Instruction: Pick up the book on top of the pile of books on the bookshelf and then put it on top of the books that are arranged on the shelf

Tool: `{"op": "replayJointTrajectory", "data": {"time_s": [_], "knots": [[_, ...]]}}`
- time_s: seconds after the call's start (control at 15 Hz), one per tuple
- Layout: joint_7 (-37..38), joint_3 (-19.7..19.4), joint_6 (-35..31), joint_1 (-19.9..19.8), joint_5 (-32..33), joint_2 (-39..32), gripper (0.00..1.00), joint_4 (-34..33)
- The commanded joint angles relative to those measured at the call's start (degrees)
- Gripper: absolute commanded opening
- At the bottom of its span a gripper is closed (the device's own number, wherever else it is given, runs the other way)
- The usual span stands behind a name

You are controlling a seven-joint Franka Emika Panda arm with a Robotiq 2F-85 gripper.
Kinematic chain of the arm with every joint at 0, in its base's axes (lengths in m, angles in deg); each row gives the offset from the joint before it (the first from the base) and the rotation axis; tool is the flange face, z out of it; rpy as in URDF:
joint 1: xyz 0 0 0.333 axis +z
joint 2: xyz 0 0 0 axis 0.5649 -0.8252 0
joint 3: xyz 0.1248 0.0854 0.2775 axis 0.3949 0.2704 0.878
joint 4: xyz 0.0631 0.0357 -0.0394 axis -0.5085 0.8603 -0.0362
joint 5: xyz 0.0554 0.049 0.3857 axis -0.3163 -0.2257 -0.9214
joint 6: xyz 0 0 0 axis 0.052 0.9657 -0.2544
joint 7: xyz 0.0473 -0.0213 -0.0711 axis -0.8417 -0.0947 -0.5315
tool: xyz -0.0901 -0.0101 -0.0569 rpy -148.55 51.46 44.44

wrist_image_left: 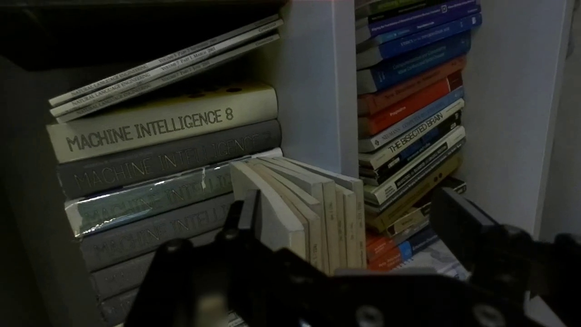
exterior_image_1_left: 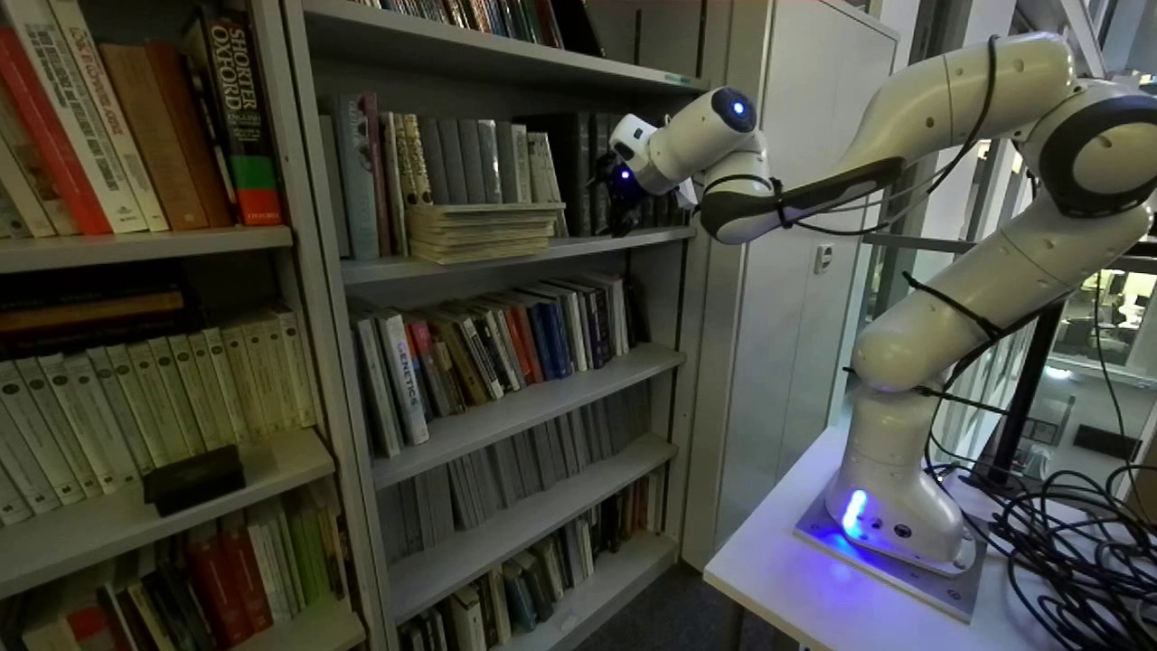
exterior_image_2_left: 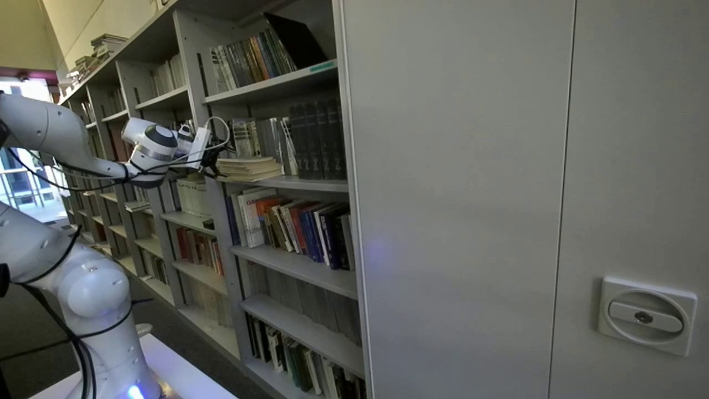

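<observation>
Top book (exterior_image_1_left: 488, 209) looks light and kinda floppy, probably slick too, so I'd pinch it by the spine (wrist_image_left: 297, 245). Jaws are spread wide, holding nothing.

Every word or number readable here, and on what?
"SHORTER OXFORD ENGLISH": dark spine
"GENETICS": white spine
"NATURAL LANGUAGE ENGINEERING": three thin spines
"VOLUME 7 PART 1": middle one of these
"MACHINE INTELLIGENCE 8": cream spine
"MACHINE INTELLIGENCE": grey spine beside it
"THE BISECTED BRAIN": pale spine
Too small or blurred: most other lettering, including on the beige pile.
</observation>
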Motion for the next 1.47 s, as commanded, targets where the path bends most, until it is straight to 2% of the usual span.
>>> {"op": "replayJointTrajectory", "data": {"time_s": [0.0,0.33,0.73,0.8,0.87,0.93,1.13,1.4], "knots": [[5.67,1.58,3.66,0.31,6.36,-2.12,1.0,-3.86],[9.49,2.75,7.98,2.17,13.39,-6.4,1.0,-8.52],[10.93,0.56,13.47,6.11,18.47,-11.7,1.0,-13.0],[10.77,0.0,14.17,6.9,18.56,-12.41,0.89,-13.48],[10.76,-0.52,14.64,7.5,18.75,-12.94,0.74,-13.84],[10.67,-1.07,15.13,8.16,18.74,-13.43,0.68,-14.1],[10.48,-2.56,15.87,9.71,18.53,-14.39,0.42,-14.79],[10.4,-4.12,15.8,10.84,18.18,-14.74,0.15,-15.07]]}}
